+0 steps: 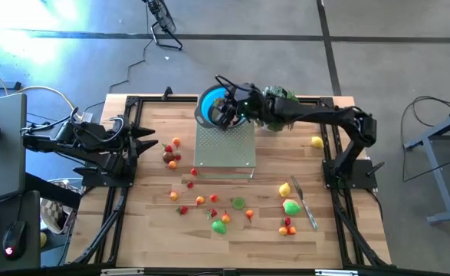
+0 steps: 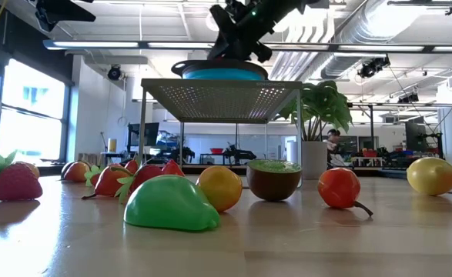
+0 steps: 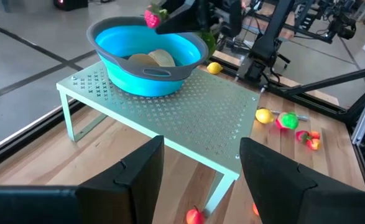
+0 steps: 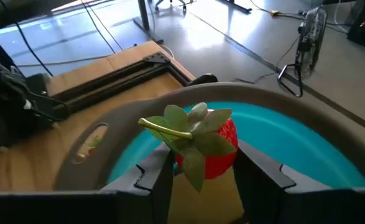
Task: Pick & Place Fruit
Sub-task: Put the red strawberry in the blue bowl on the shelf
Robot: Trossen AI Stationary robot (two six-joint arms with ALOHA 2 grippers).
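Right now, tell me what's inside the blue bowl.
The blue bowl holds two pale tan rounded pieces; its near wall covers the bottom. The right pincer holds a strawberry above it.

Overhead looks straight down; low camera sits level; both wrists share the blue bowl (image 3: 146,61), perhaps closest.

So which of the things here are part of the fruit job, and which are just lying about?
Job:
- strawberry, held in the right hand over the bowl
- bowl, on the rack
- loose fruit on the table

Lying about:
- knife
- plant
- left hand, open, waiting at the table's left side
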